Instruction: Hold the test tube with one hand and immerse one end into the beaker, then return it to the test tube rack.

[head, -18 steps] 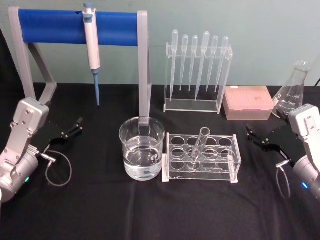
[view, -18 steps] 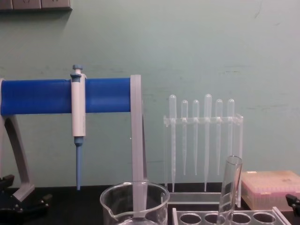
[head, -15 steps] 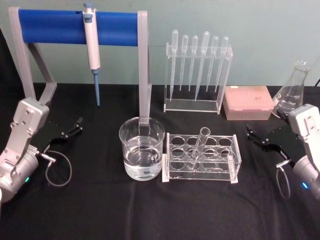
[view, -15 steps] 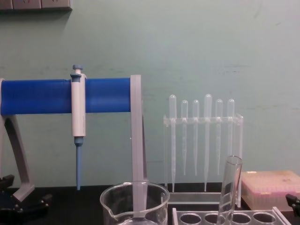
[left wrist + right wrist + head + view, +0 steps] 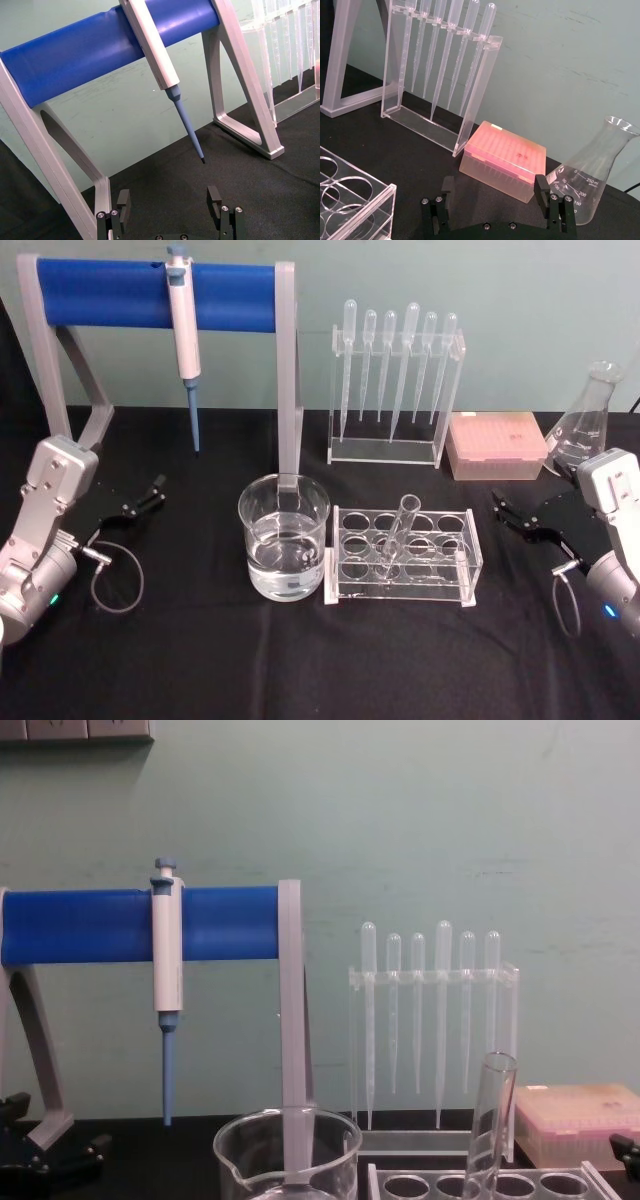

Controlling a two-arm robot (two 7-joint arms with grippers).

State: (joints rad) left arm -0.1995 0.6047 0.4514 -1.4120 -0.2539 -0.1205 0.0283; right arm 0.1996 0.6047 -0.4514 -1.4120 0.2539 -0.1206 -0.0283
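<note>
The left gripper (image 5: 150, 494) is low at the left side of the black table (image 5: 200, 660), with its fingers wide apart and holding nothing. The right gripper (image 5: 506, 510) is at the right side, also apart and empty. The test tube (image 5: 397, 532) leans in the clear rack (image 5: 400, 592), it seems in a front hole, well apart from both grippers. The beaker (image 5: 252, 530), partly filled with clear liquid, stands just beside the rack's left end. Behind are a pipettor (image 5: 183, 325), pipettes (image 5: 395, 360), a pink box (image 5: 497, 445) and a flask (image 5: 585, 425).

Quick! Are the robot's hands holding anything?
Left gripper: open, empty, left of the beaker.
Right gripper: open, empty, right of the test tube rack.
</note>
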